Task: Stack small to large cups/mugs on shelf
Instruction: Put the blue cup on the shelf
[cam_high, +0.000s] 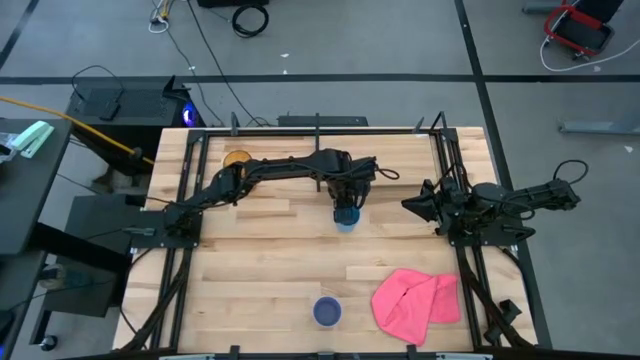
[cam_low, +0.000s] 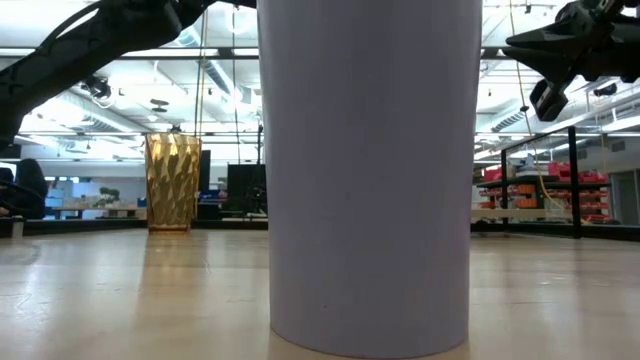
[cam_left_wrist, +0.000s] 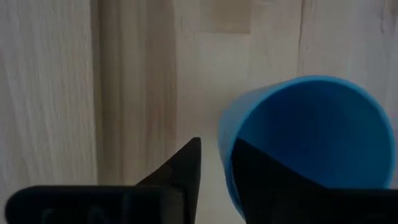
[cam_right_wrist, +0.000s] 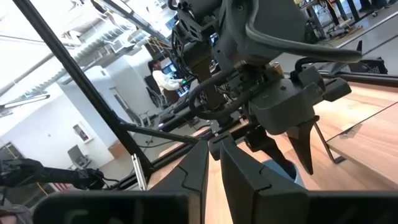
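Note:
My left gripper (cam_high: 345, 200) reaches to the table's middle and is part open at the rim of the short bright blue cup (cam_high: 346, 218), which also shows in the left wrist view (cam_left_wrist: 311, 118). The lavender-blue cup (cam_high: 327, 312) stands upright near the front edge and fills the low view (cam_low: 370, 180), hiding the blue cup there. The amber ribbed tumbler (cam_high: 237, 158) stands upright at the far left (cam_low: 172, 182), by the shelf (cam_high: 300, 140) along the far edge. My right gripper (cam_high: 408, 205) waits part open and empty, to the right of the blue cup. My left gripper straddles the blue cup's rim wall (cam_left_wrist: 225, 158) without gripping it, one finger (cam_left_wrist: 273, 180) inside the cup and one finger (cam_left_wrist: 180, 168) outside. The fingers come from above, pointing down. Whether the cup's base is on the table, I cannot tell.
A pink cloth (cam_high: 415, 300) lies crumpled at the front right, beside the lavender-blue cup. Black metal rods (cam_high: 185, 230) frame the tabletop on the left and right sides. Bare wood lies between the blue cup and the front edge.

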